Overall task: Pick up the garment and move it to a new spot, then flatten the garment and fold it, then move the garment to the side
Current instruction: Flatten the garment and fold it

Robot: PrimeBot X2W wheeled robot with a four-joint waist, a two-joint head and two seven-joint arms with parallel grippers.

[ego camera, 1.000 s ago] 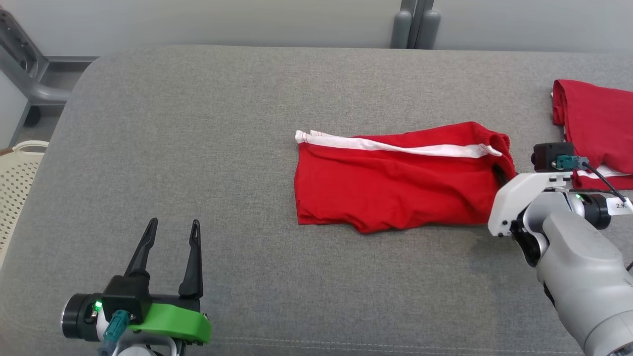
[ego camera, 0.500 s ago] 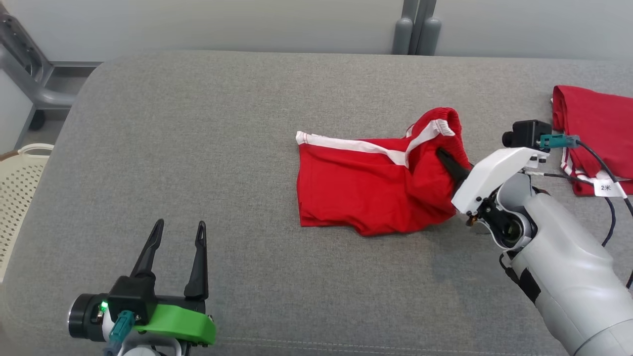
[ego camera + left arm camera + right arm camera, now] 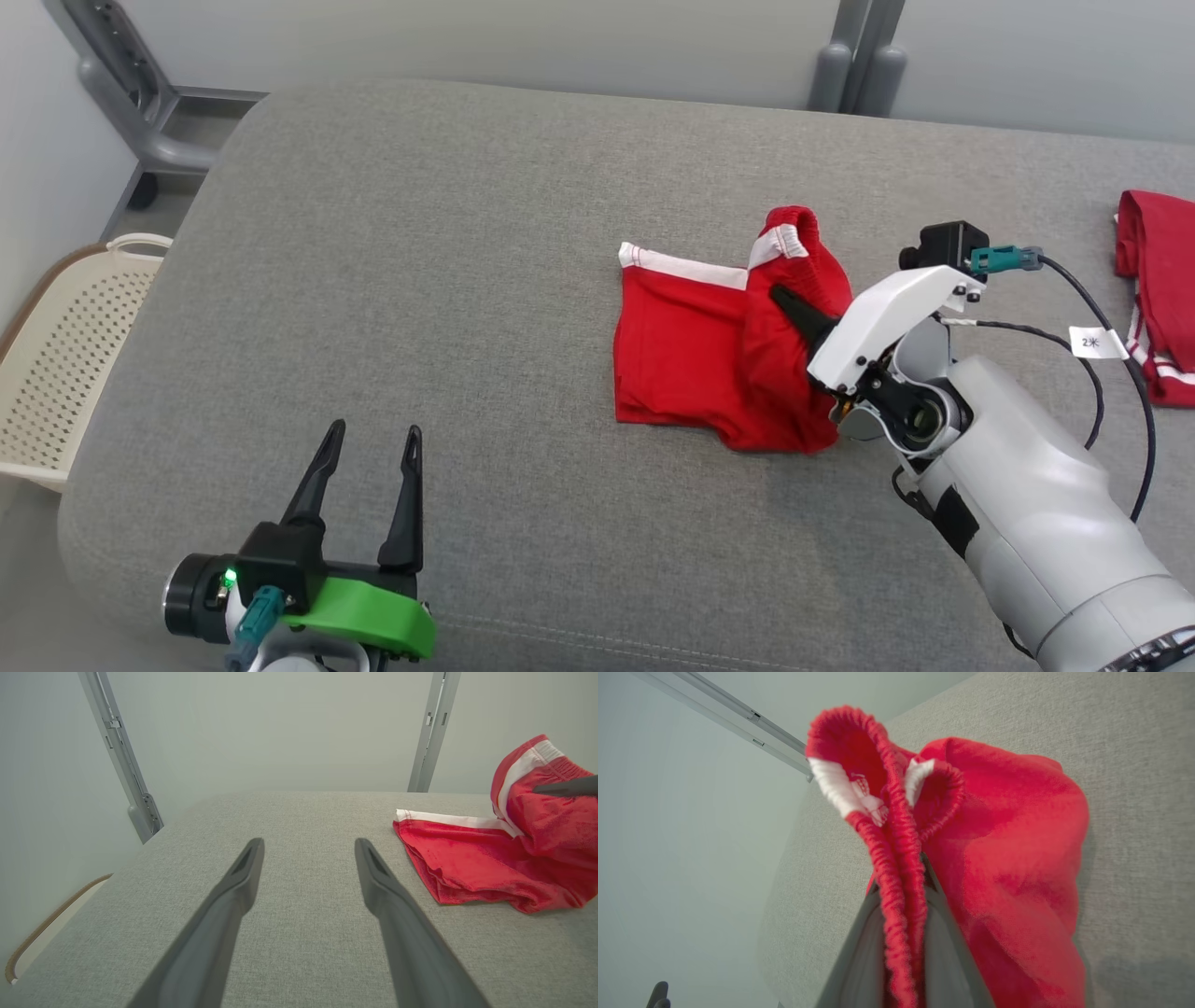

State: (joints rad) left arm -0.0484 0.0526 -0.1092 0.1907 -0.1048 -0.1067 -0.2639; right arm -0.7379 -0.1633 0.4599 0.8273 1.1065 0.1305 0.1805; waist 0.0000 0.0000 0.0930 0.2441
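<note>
I've got the right gripper (image 3: 782, 301) clamped on the shorts' (image 3: 681, 364) waistband (image 3: 896, 868) (soft, floppy, light); left gripper (image 3: 373, 429) empty, fingers spread.

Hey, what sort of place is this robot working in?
Likely a robot test room staged for folding laundry: a grey padded table holding red shorts, a cream basket beside it, plain bare walls.
</note>
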